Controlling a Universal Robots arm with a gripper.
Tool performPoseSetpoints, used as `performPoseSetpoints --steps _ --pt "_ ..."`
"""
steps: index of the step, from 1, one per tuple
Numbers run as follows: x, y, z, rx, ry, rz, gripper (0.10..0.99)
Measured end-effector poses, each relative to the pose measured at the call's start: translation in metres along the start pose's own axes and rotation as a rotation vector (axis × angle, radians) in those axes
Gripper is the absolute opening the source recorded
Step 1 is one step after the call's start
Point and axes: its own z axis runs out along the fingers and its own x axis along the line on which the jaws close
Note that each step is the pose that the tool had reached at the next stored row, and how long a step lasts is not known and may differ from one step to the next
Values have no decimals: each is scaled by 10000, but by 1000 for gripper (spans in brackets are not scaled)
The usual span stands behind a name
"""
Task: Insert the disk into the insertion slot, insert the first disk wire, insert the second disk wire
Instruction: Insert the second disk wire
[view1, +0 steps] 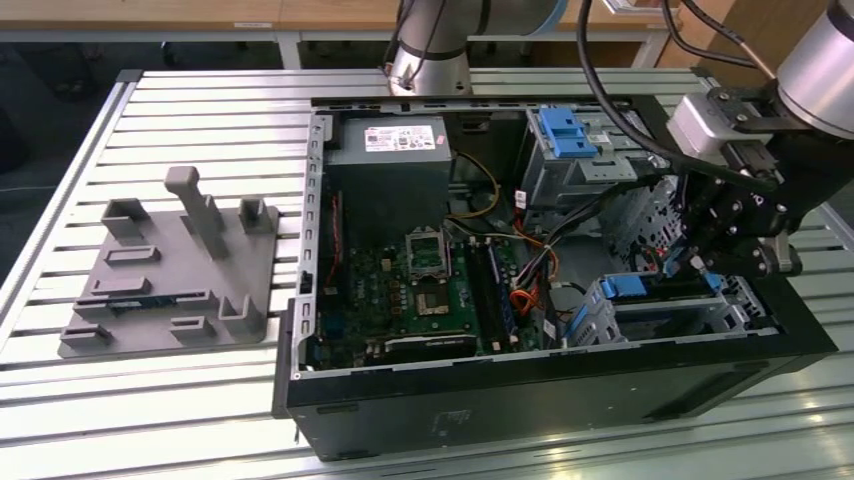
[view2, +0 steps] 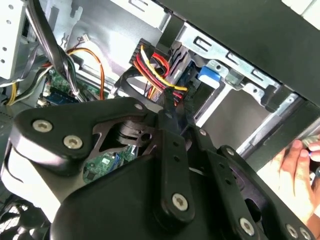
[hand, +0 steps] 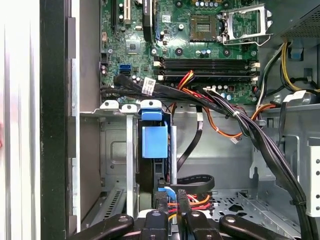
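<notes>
The disk, with its blue carrier handle, sits inside the insertion slot, a small silver cage at the case's corner nearest the exterior view's right. My gripper hangs just above the disk's end. In both wrist views the fingers are close together at a bundle of red, yellow and black wires ending in a black connector. The gripper does not yet hold this wire right by the blue carrier. A blue cable also lies by the disk's end. How far the connector is seated is hidden.
The open computer case holds a motherboard, a power supply, a taller cage with a blue latch and thick black cable bundles. A grey fixture lies on the slatted table. A person's hand is beside the case.
</notes>
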Motion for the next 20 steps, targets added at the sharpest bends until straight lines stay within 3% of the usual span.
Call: performPoseSetpoints --steps 12,15,16,20 --pt "-23 5 -541 1 -4 0 224" --pt "-28 6 -670 2 -6 -1 106" --pt "-30 6 -701 2 -4 -1 106" --pt "-30 7 -708 2 -7 -1 106"
